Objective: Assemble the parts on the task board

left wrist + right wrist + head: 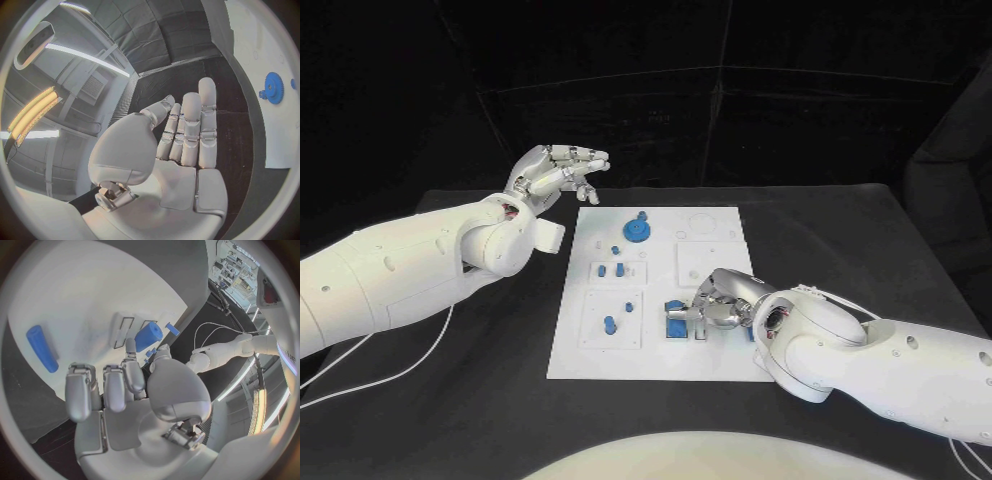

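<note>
- Your right hand [718, 305] sat low on the board [589, 365], lower right of centre in the head view, fingers curled round a blue part [676, 322] there. The right wrist view showed a blue cylinder [148, 336] at its fingertips, but I could not tell whether it was truly gripped or only touched.
- Risk: if that hold was shallow, pressing down could have tipped the part or skidded it out of its slot.
- Nearby lay loose pegs [609, 324]; a sweeping finger might have knocked them.
- Further up, the gear [636, 229] rested on the board.
- Your left hand [560, 172] hovered past the board's upper left corner, released, holding nothing.
</note>
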